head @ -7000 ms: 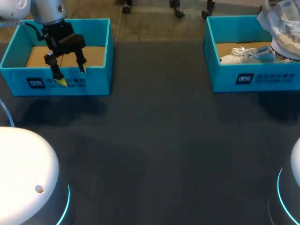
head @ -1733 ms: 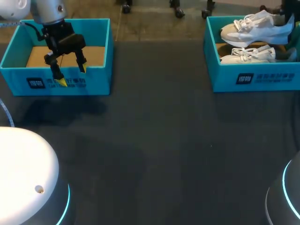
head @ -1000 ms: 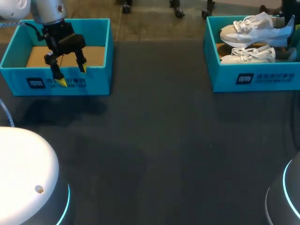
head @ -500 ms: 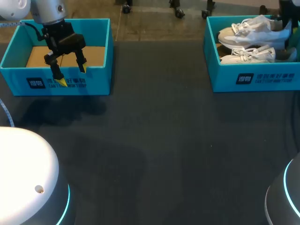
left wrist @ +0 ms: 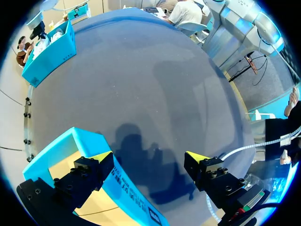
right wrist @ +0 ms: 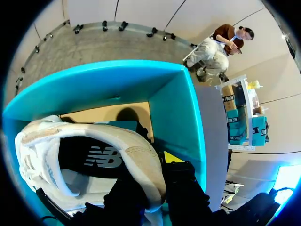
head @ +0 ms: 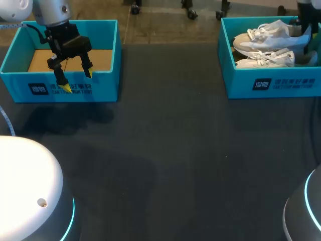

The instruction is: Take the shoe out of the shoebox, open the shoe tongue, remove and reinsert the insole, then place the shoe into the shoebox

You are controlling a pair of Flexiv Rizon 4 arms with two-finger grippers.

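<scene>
A dark square mark [head: 38, 89] with pale strokes is sitting on the near wall of the left box [head: 108, 75]. A line of dark print [head: 71, 88] is running to its right, too small to make out. The right box [head: 225, 60] is carrying the same 2 things on its near wall, a second square mark [head: 261, 84] and a second line of print [head: 296, 83], likewise unreadable. In the right wrist view a pale letter logo [right wrist: 101, 157] is showing on a dark part of the shoe [right wrist: 136, 157].
</scene>
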